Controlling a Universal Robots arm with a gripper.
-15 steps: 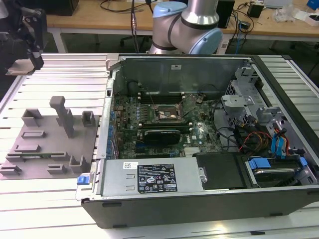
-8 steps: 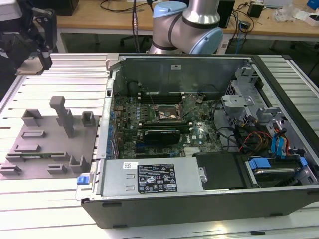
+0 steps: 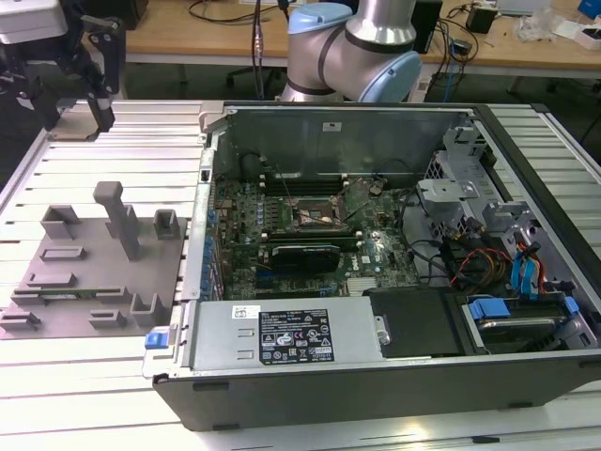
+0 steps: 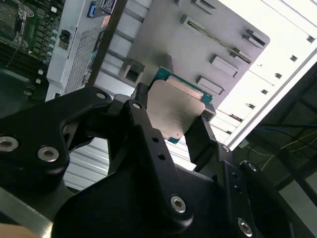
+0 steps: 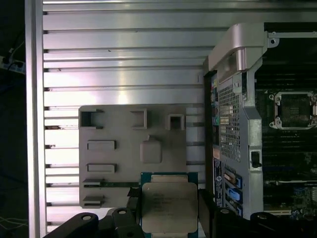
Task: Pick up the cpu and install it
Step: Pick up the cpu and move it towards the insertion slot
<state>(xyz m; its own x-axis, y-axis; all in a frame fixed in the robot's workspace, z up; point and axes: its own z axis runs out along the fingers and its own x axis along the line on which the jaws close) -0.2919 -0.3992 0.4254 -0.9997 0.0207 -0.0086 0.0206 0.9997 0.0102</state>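
Slotted aluminium table (image 3: 94, 395) under everything. At the exterior view's far left the gripper (image 3: 75, 117) hangs high over the grey holder plate, jaws pinching the cpu (image 5: 169, 206) by two opposite edges, probably to keep its faces untouched. Next along is the open computer case (image 3: 376, 371). Its socket (image 3: 315, 214) looks bare to me, well apart from the chip.

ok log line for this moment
gripper: shut on cpu | cpu: held above gray fixture plate | cpu socket: empty, in open computer case
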